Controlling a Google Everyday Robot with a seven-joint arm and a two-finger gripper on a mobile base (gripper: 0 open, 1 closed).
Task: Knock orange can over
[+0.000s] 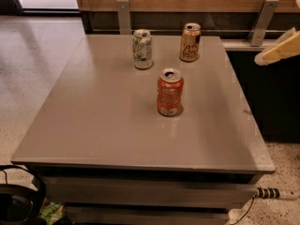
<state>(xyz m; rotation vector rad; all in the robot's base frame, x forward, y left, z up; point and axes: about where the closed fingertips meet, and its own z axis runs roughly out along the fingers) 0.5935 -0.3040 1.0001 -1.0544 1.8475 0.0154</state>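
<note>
The orange can (190,42), amber-gold with a dark scrawled logo and a silver top, stands upright near the far right of the grey table (98,125). My gripper (279,49) shows as a cream-coloured piece at the right edge of the camera view. It is off the table, well to the right of the orange can and apart from it.
A red-orange can (169,92) with a dented waist stands upright mid-table. A white-and-green can (142,49) stands upright at the far middle. A wood panel with metal brackets (123,14) runs behind the table. A dark cabinet (269,102) is on the right, and cables lie on the floor at the lower left.
</note>
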